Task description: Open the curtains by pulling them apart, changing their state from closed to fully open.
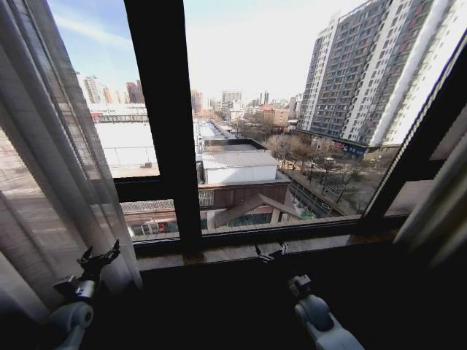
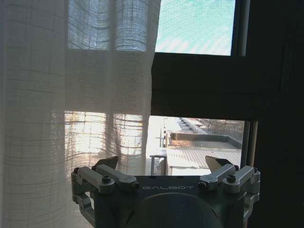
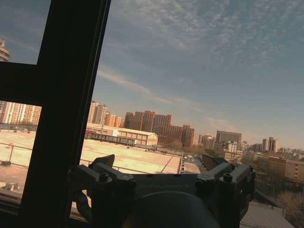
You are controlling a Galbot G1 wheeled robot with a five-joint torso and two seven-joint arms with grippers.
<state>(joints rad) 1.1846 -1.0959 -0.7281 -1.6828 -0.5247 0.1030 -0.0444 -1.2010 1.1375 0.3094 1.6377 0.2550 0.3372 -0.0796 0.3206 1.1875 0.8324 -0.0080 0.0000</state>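
Observation:
The sheer white curtains are drawn apart. One panel [image 1: 51, 168] hangs bunched in pleats at the left of the window, and a cream panel [image 1: 438, 211] hangs at the far right. My left gripper [image 1: 98, 259] is open, low down just in front of the left panel's inner edge. In the left wrist view the same curtain [image 2: 71, 95] hangs past one side of the open left gripper [image 2: 161, 164], with nothing held between the fingers. My right gripper [image 1: 270, 251] is open near the sill at the middle of the window; the right wrist view has that gripper [image 3: 159, 161] facing bare glass.
A thick black window frame bar [image 1: 164, 124] stands upright between the two panes, with a crossbar lower down. A dark sill [image 1: 241, 251] runs along the bottom of the window. Rooftops and tall buildings lie outside the glass.

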